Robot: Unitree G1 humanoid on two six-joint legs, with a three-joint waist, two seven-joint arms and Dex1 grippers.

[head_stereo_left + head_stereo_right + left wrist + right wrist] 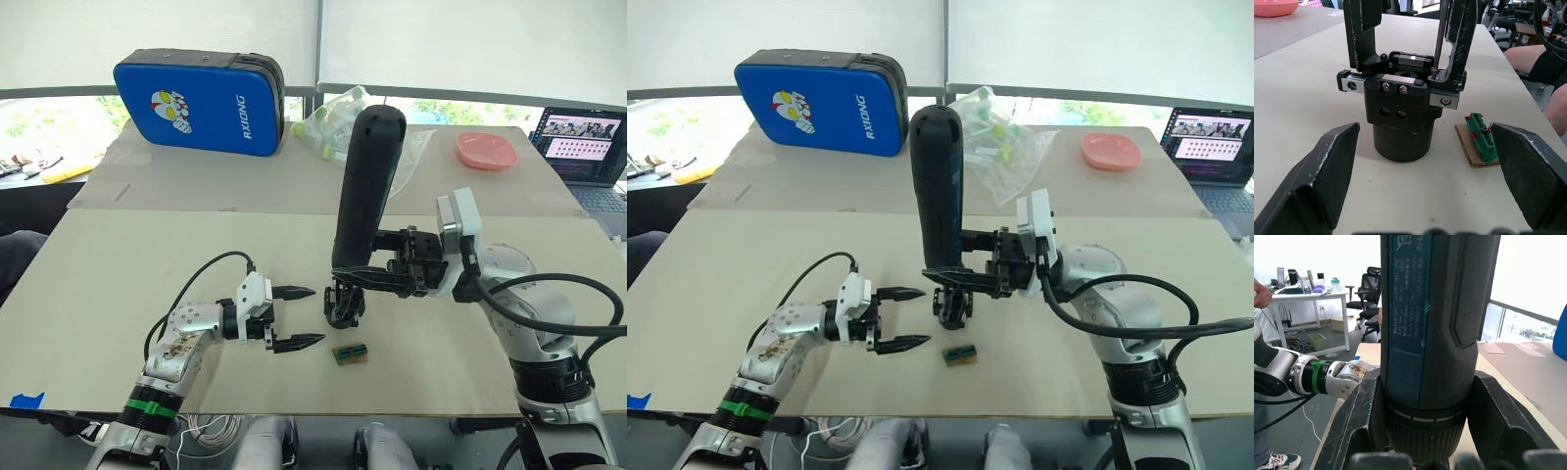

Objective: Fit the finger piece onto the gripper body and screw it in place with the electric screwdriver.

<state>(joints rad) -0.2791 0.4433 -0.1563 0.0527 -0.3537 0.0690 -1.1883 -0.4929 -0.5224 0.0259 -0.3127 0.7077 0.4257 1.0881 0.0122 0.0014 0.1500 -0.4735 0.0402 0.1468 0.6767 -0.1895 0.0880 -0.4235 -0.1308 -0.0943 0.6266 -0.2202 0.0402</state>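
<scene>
the left gripper (297, 316) is lying low over the table (118, 294) at the near edge, its two fingers spread apart and gripping nothing, pointing toward the gripper body (344, 302). a small green-and-brown block (350, 352) is resting on the table just beside the gripper body's base, on the near side. the gripper body is standing upright on its round base at mid-table, with upright black fingers rising from its rail in the left wrist view. the right gripper (364, 277) is clamping its fingers around the lower end of the electric screwdriver (365, 186), holding it nearly vertical directly above the gripper body; its thin metal bit (1439, 36) is reaching down to a screw at the rail. whether a finger piece is already fitted cannot be told. farther back, a blue case (199, 101), a clear plastic bag (338, 122) and a pink dish (486, 149) are sitting near the far edge, with a laptop (584, 147) at the far right.
</scene>
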